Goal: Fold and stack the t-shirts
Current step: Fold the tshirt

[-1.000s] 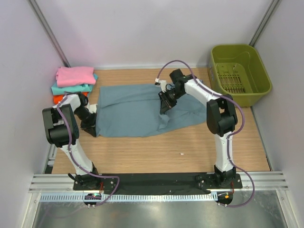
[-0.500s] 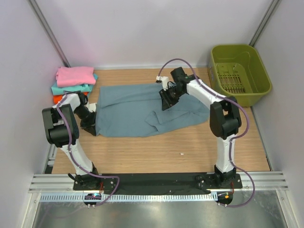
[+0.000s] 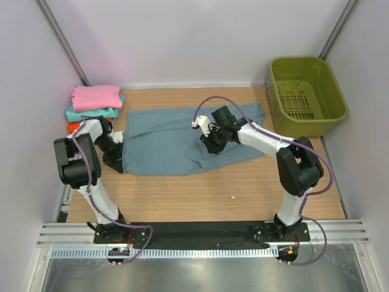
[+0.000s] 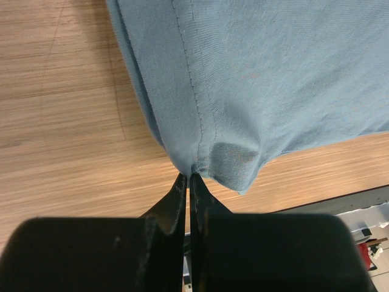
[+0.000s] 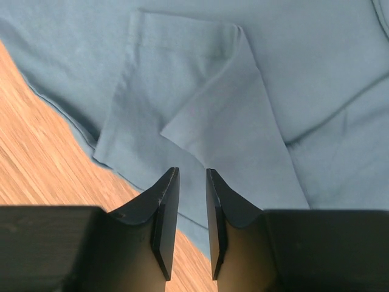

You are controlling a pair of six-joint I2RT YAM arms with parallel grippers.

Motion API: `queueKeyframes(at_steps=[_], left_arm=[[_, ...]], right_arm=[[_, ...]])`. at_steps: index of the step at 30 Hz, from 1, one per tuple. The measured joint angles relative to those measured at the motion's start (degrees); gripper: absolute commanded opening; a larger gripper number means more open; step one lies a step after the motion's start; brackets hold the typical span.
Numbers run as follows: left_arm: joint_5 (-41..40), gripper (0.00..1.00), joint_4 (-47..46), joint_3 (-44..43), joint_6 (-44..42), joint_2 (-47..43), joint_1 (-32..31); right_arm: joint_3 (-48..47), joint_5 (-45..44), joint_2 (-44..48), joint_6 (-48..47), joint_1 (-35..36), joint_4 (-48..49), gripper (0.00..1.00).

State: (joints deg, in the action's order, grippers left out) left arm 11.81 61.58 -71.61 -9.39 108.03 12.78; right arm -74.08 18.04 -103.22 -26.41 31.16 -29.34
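Folding blue shirt (image 3: 158, 143), spread mid-counter (image 3: 200, 188): sleeve (image 5: 176, 97) turned in, body folds and stacking left. My left pincer (image 4: 189, 177) pinches hem corner; right pincer (image 5: 191, 173) slightly spread, empty, above sleeve. Pink shirt (image 3: 95, 96), teal shirt (image 3: 91, 113), orange shirt (image 3: 74, 126) already stacked far left.

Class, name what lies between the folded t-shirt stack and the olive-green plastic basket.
The spread slate blue-grey cloth t-shirt, with the open right gripper over it, in the top view.

You face pale lilac walls (image 3: 182, 42) on three sides, grey posts (image 3: 61, 42) in upper corners. Wood table (image 3: 200, 194) fills centre; slotted metal rail (image 3: 200, 251) along bottom edge. Light even.
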Motion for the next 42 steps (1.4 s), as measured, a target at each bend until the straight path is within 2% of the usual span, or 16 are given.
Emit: queueKeyframes(at_steps=[4, 15, 29, 42], left_arm=[[0.0, 0.00, 0.0, 0.0, 0.0, 0.0, 0.0], [0.0, 0.00, 0.0, 0.0, 0.0, 0.0, 0.0], [0.0, 0.00, 0.0, 0.0, 0.0, 0.0, 0.0], [0.0, 0.00, 0.0, 0.0, 0.0, 0.0, 0.0]], right_arm=[[0.4, -1.0, -0.3, -0.2, 2.7, 2.7, 0.25], [0.4, -1.9, -4.2, 0.5, 5.6, 5.3, 0.25], [0.3, -3.0, -7.8, 0.9, 6.0, 5.7, 0.32], [0.0, -6.0, -8.6, 1.4, 6.0, 8.1, 0.28]])
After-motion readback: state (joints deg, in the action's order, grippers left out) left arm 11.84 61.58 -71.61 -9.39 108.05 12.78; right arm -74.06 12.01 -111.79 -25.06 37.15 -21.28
